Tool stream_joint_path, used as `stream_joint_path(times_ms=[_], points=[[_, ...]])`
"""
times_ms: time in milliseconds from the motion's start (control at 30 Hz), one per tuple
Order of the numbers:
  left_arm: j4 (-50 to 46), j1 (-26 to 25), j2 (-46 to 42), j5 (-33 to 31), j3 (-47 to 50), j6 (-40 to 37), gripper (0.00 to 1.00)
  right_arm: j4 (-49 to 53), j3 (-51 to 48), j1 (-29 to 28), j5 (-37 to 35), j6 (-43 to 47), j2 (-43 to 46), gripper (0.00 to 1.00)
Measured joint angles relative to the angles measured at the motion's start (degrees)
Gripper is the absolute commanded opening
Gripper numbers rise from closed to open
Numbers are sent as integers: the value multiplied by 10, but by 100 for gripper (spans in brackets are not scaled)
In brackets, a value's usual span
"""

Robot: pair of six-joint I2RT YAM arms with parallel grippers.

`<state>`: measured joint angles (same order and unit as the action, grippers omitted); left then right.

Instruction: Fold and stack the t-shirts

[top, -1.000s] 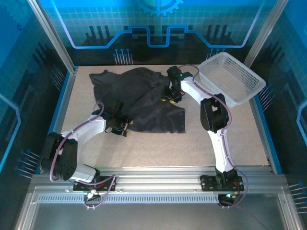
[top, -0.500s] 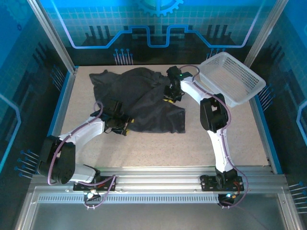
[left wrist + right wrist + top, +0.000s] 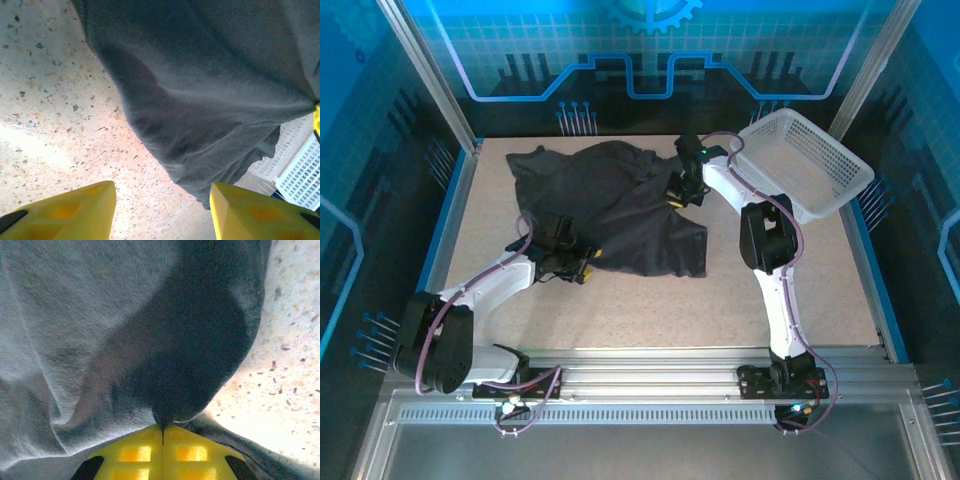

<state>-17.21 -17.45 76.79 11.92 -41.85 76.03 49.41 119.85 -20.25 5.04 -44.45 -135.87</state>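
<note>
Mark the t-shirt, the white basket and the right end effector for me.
t-shirt (image 3: 620, 205), top external view, middle of the spread cloth.
white basket (image 3: 810, 165), top external view, bare mesh floor.
right end effector (image 3: 162, 429), right wrist view, where the shut yellow fingertips meet.

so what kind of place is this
Probably a robot lab cell, not a home: a speckled table fenced by metal posts and blue printed panels, with a left arm and a right arm bolted at its near edge.
</note>
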Motion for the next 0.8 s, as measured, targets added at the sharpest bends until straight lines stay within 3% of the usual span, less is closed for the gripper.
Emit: stream_joint_path(times_ms=[433, 600, 700, 800], points=[[23, -40, 46, 2, -5, 4, 54, 38, 149, 26, 24, -19, -60, 0], [55, -83, 122, 4, -46, 44, 57, 59, 149, 34, 32, -17, -90, 34], [79, -109, 157, -2, -67, 89, 57, 71, 149, 37, 28, -10, -89, 42], [97, -128, 181, -16, -80, 140, 57, 66, 124, 42, 15, 0, -71, 44]])
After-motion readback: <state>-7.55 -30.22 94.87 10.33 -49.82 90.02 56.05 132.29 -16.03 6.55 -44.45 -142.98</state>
